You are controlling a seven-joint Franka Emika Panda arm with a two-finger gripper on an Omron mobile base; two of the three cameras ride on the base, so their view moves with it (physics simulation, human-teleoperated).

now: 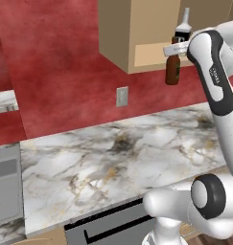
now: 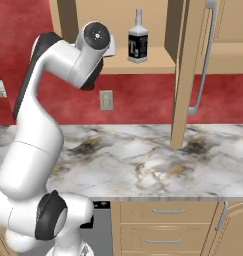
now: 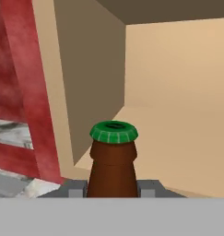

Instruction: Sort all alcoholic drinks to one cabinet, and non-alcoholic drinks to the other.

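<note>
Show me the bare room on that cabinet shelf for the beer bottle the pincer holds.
The shelf is bare left of the black-labelled bottle, toward the side wall. The right part, by that bottle and the open door, is tighter. The beer bottle hangs at the shelf's front edge.

We find little that can be read. On the squarish clear bottle (image 2: 138, 42), which stands on the shelf of the narrow cabinet (image 2: 143, 65), the black label carries white lettering, but we can make out no word or number; it is too small and blurred. On the robot's forearm (image 1: 215, 76) we see a short line of light print on a dark band running lengthwise, also too fine to read. The beer bottle (image 1: 173, 68) shows a green label, and we can read nothing on it.
</note>
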